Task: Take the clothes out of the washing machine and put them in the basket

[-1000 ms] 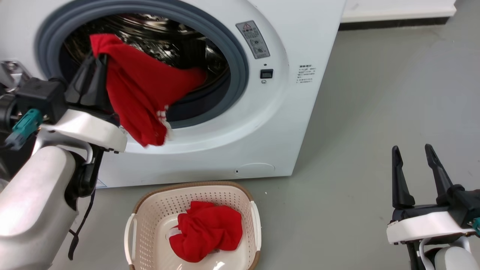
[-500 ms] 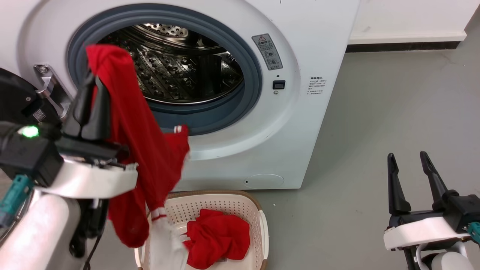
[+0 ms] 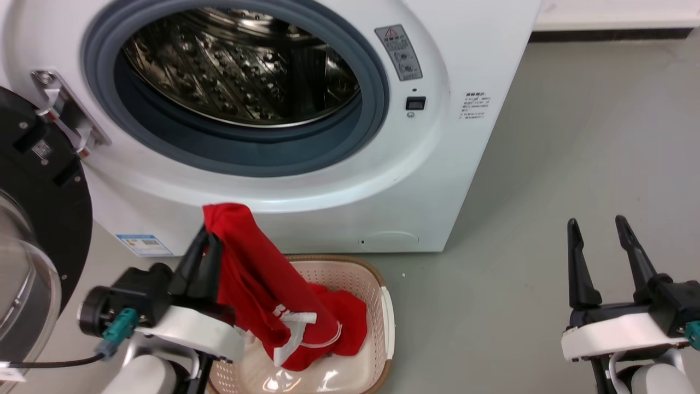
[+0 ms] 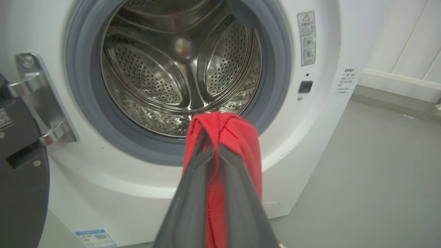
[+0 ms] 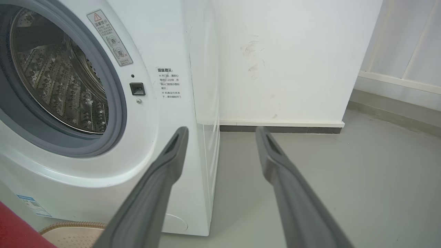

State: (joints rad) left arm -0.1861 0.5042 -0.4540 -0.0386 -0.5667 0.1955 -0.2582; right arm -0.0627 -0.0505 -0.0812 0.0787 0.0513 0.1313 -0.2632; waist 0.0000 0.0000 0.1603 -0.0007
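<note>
Red clothes (image 3: pixel 262 290) half in cream basket (image 3: pixel 350 273)

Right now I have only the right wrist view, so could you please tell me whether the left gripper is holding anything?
Observer: Yes. The left gripper is shut on a red garment, which drapes from its fingertips down into the basket.
Operator: Thank you. Is anything else lying in the basket?
Observer: A second red garment lies in it, partly under the hanging one.
Operator: And how does the drum look?
Observer: The drum shows bare steel in the head and left wrist views, though the held garment hides a little of its lower front in the wrist view.
</note>
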